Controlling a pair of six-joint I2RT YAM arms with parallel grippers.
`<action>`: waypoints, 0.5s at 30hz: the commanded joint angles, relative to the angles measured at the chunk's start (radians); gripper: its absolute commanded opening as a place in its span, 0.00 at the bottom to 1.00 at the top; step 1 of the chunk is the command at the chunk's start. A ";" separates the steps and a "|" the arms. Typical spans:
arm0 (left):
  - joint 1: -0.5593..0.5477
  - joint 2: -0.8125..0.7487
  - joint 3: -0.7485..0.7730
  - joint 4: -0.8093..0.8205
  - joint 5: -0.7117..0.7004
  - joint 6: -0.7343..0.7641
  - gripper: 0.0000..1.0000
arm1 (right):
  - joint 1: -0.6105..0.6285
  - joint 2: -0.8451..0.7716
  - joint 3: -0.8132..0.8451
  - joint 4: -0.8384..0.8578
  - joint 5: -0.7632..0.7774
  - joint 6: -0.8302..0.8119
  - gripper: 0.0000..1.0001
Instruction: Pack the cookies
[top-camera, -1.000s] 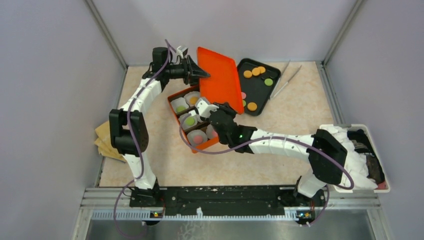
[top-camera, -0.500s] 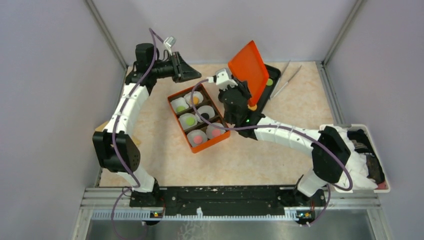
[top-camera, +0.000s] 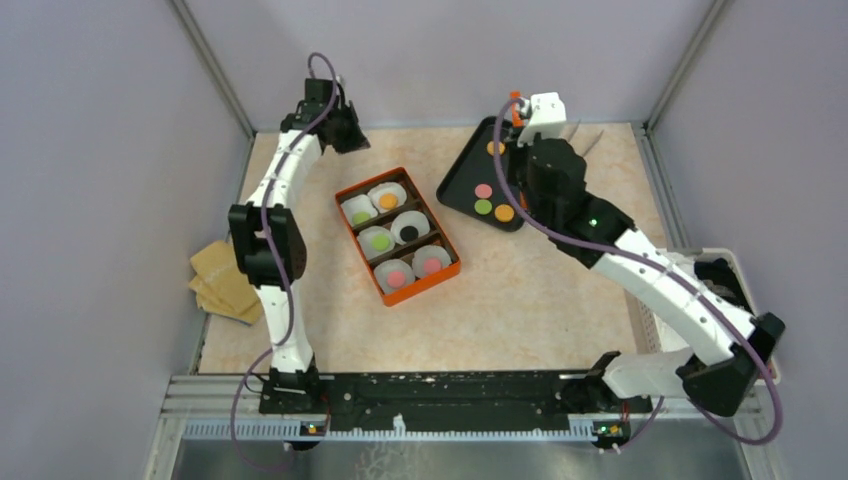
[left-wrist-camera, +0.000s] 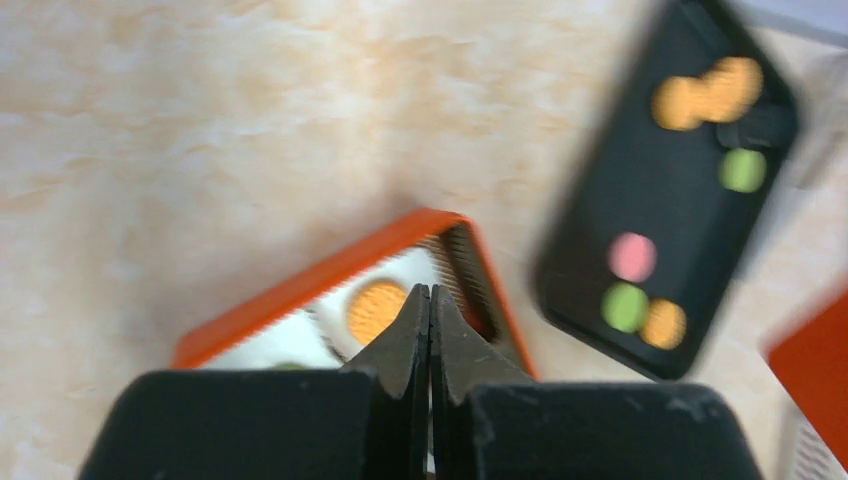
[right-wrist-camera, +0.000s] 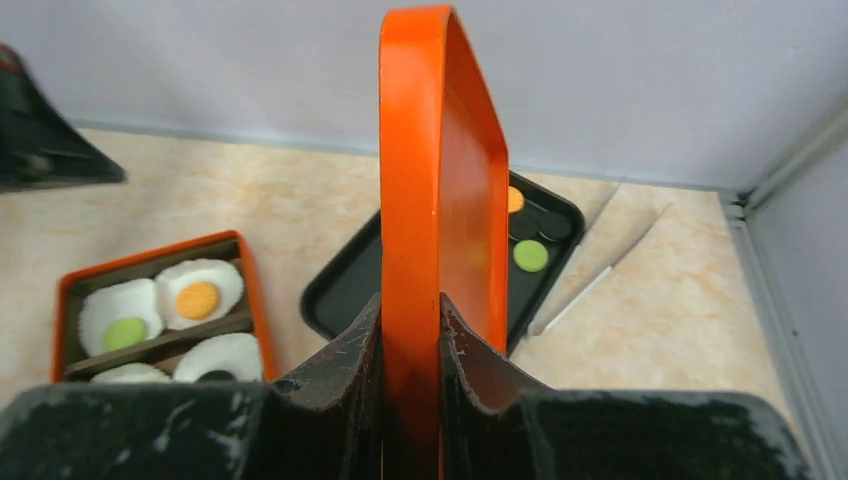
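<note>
The orange box (top-camera: 346, 190) holds several white paper cups, each with a cookie: orange (top-camera: 388, 200), green (top-camera: 380, 241), pink (top-camera: 395, 278), dark (top-camera: 410, 231). More cookies lie on the black tray (top-camera: 460, 185): pink (top-camera: 483, 190), green (top-camera: 482, 207), orange (top-camera: 504, 213). My right gripper (right-wrist-camera: 412, 310) is shut on the orange lid (right-wrist-camera: 440, 200), held upright on edge above the tray's back end (top-camera: 517, 110). At the back left my left gripper (top-camera: 350, 138) is shut and empty, its tips (left-wrist-camera: 430, 295) behind the box.
Metal tweezers (right-wrist-camera: 600, 270) lie right of the black tray (right-wrist-camera: 345, 285). A white bin (top-camera: 745, 262) stands at the right edge. Yellow-tan cloths lie at the left edge. Grey walls close the back and sides.
The right gripper carried the lid up off the box and back over the black tray. The left gripper let go of the lid, drew back to the far left and shut.
</note>
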 joint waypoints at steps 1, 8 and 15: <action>-0.002 0.133 0.091 -0.100 -0.294 0.064 0.00 | 0.001 -0.090 -0.004 -0.027 -0.184 0.145 0.00; -0.001 0.298 0.177 -0.148 -0.481 0.071 0.00 | -0.001 -0.155 -0.058 -0.035 -0.226 0.166 0.00; -0.013 0.280 0.079 -0.229 -0.512 0.021 0.00 | 0.000 -0.189 -0.088 -0.029 -0.239 0.176 0.00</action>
